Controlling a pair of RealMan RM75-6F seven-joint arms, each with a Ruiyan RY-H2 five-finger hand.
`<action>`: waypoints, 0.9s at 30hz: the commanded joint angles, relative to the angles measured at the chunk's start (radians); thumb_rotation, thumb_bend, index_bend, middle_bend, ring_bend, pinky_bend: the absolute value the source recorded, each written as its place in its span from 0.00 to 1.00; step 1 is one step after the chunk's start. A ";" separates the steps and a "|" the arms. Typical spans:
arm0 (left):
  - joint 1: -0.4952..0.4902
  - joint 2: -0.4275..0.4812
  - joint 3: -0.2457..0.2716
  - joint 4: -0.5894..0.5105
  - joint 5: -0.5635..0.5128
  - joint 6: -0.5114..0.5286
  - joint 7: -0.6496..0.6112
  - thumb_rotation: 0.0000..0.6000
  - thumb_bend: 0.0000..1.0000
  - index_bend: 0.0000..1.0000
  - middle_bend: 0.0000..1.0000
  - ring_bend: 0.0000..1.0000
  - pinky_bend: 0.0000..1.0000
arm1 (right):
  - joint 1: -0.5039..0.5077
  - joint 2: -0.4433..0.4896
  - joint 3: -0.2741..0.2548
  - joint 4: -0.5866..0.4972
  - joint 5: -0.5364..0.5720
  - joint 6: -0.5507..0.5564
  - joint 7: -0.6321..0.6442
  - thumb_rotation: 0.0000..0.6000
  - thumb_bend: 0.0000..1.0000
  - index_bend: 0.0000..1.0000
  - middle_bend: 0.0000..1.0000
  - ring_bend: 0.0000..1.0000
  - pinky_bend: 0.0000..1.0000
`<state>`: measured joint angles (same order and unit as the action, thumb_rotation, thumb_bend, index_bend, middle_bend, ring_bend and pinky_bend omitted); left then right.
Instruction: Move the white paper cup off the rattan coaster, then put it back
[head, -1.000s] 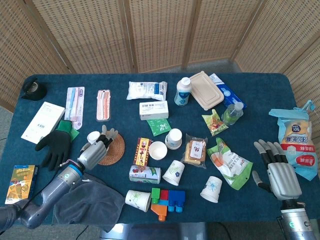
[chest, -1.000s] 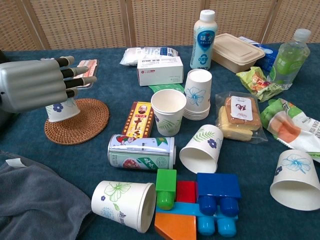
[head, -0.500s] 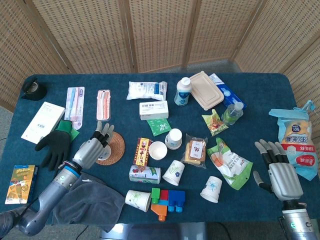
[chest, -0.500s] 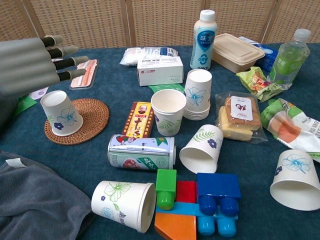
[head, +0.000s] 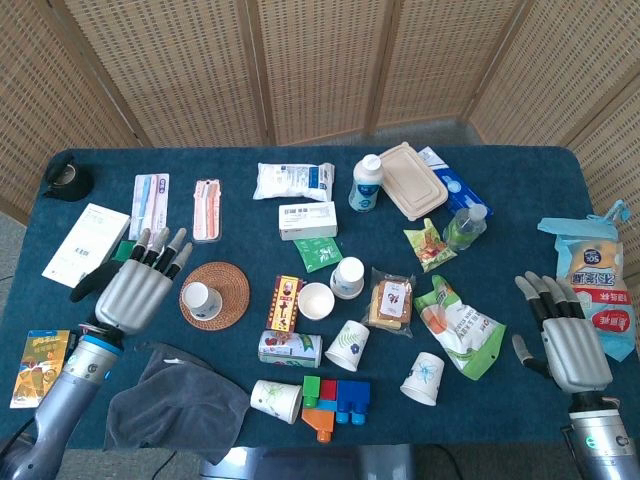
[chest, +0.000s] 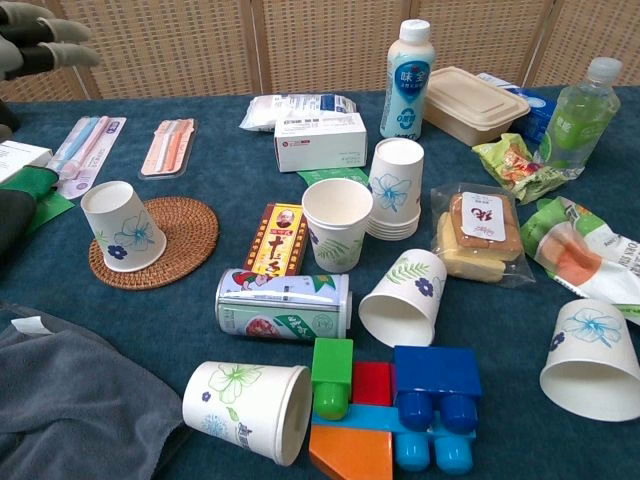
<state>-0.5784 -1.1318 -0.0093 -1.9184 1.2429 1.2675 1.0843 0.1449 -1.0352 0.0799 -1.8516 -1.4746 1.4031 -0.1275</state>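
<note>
- White paper cup (head: 197, 296) upside down on the rattan coaster (head: 226, 303), toward its left part; same cup (chest: 121, 226) and coaster (chest: 178, 240) plain in the chest view, blue flower print facing the camera.
- Left robot hand (head: 132, 288) just left of the coaster in the head view, fingers extended and slightly apart, grasping nothing, clear of the cup.
- Only the fingertips (chest: 45, 40) of that hand caught in the chest view, at the top left corner; palm and arm out of frame there.
- Right robot hand (head: 567, 338) seen in the head view alone, at the desk's (head: 500, 190) right edge near a blue-and-white bag (head: 592, 285), fingers spread, released.
- Black glove (head: 82, 288) partly hidden behind the left hand from above; only a dark edge of it at the chest view's left border.
- Grey cloth (head: 175, 398) at the front left in both views.
- Toy blocks (chest: 390, 405), fallen cup (chest: 247, 408) and lying can (chest: 283, 304) large in the chest view, small from above.
</note>
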 joint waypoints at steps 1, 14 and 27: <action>0.098 0.112 0.006 -0.090 0.001 0.046 -0.260 1.00 0.45 0.00 0.00 0.00 0.15 | 0.002 -0.001 0.004 0.004 0.005 0.000 -0.002 1.00 0.45 0.00 0.00 0.00 0.00; 0.272 0.219 0.056 -0.048 0.077 0.081 -0.817 1.00 0.45 0.00 0.00 0.00 0.14 | 0.000 -0.016 0.019 0.047 0.050 0.004 0.009 1.00 0.45 0.00 0.00 0.00 0.00; 0.307 0.216 0.036 -0.003 0.097 0.075 -0.888 1.00 0.45 0.00 0.00 0.00 0.12 | 0.002 -0.027 0.020 0.060 0.062 -0.002 0.014 1.00 0.45 0.00 0.00 0.00 0.00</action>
